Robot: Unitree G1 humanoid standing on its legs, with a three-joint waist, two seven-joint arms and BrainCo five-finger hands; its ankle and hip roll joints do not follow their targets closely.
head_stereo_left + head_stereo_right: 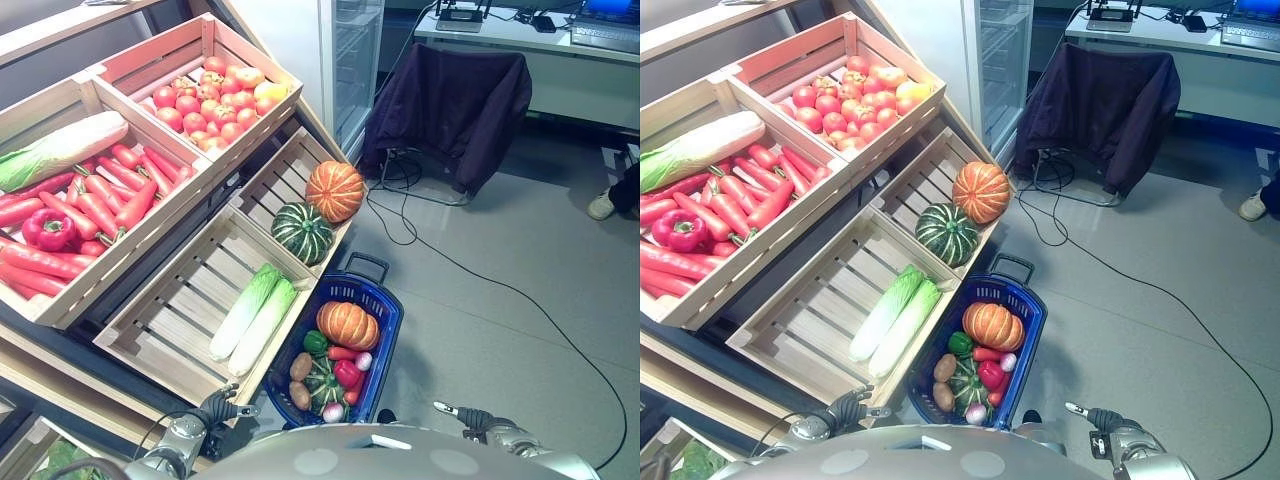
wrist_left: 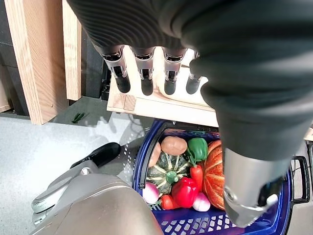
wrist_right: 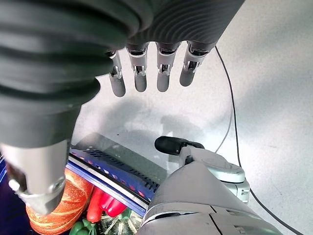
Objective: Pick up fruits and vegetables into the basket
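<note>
A blue basket (image 1: pixel 387 300) stands on the floor before the wooden crates. It holds an orange pumpkin (image 1: pixel 347 325), a small green squash (image 1: pixel 322 382), a red pepper (image 1: pixel 347 373), a green pepper (image 1: pixel 315 342), potatoes (image 1: pixel 300 367) and small radishes (image 1: pixel 333 411). My left hand (image 1: pixel 222 407) hangs low beside the basket's near left corner, fingers (image 2: pixel 146 73) straight, holding nothing. My right hand (image 1: pixel 462 414) hangs low to the basket's right, fingers (image 3: pixel 140 73) straight and empty. The crates hold three cabbages (image 1: pixel 252 315), a green squash (image 1: pixel 302 232), an orange pumpkin (image 1: pixel 334 190), carrots (image 1: pixel 100 200) and tomatoes (image 1: pixel 205 105).
A chair draped in dark cloth (image 1: pixel 450 100) stands behind on the grey floor. A glass-door cabinet (image 1: pixel 350 60) is beside the crates. A person's shoe (image 1: pixel 602 205) shows at the far right. Open floor lies to the basket's right.
</note>
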